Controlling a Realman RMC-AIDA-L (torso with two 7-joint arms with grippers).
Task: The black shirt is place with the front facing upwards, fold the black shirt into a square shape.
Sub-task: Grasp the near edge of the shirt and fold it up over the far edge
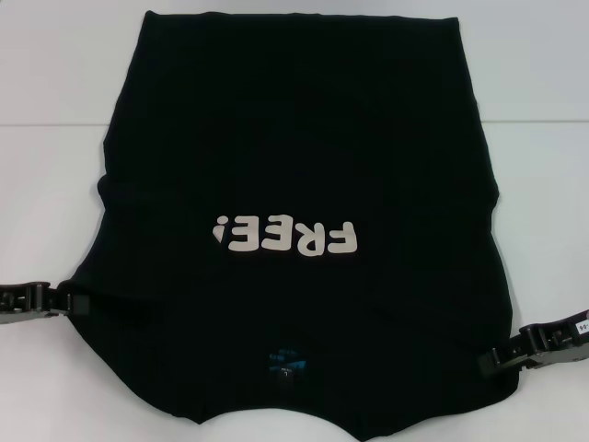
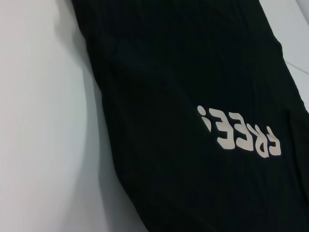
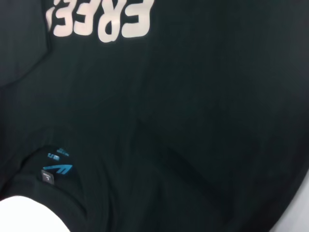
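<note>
Black shirt lay front-up across the centre of the white tabletop, collar toward frame bottom. You had the left hand at the lower-left sleeve edge and the right hand lower right, probably staged for a side fold. The left gripped the cloth; can't tell the right's grip.

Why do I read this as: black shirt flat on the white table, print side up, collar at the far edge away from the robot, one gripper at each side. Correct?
Not quite. The black shirt has its collar at the near edge: the head view shows the blue neck label below the "FREE!" print, toward the robot. The rest holds: print up, white table, left gripper and right gripper at its sides.
</note>
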